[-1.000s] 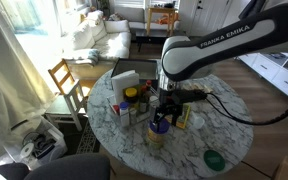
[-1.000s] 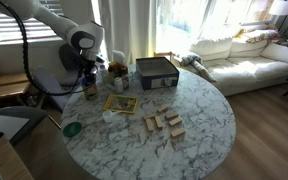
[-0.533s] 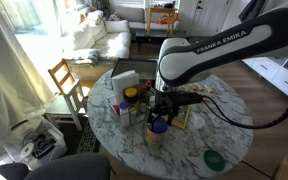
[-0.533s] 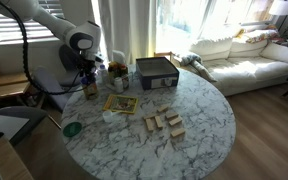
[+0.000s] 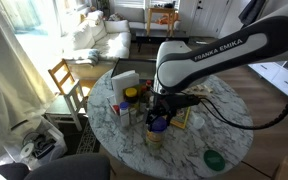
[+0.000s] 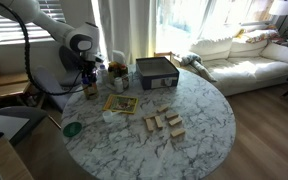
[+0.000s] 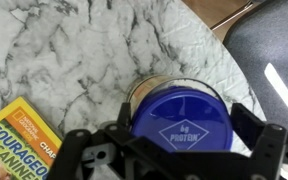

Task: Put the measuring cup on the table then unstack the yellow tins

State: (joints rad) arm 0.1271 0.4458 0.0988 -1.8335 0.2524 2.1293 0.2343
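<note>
The blue measuring cup, marked in white, sits between my gripper's (image 7: 184, 128) two black fingers, which stand open at its left and right sides. Under it the rim of the yellow tins shows, against the white marble table (image 7: 74, 50). The cup still rests on the tins. In an exterior view the gripper (image 5: 160, 116) points down at the cup on the tins (image 5: 156, 137), near the table's edge. In an exterior view the gripper (image 6: 89, 76) is over the tins (image 6: 90, 92) at the far left.
A yellow-green book (image 7: 19, 140) lies beside the tins. Bottles and a yellow-topped container (image 5: 131, 97) stand close behind. A flat green disc (image 5: 215, 159), wooden blocks (image 6: 162, 122) and a dark box (image 6: 156, 72) are on the table. A wooden chair (image 5: 66, 78) stands outside it.
The upper arm has leaned slightly to one side. The gripper, cup and tins stay in nearly the same place.
</note>
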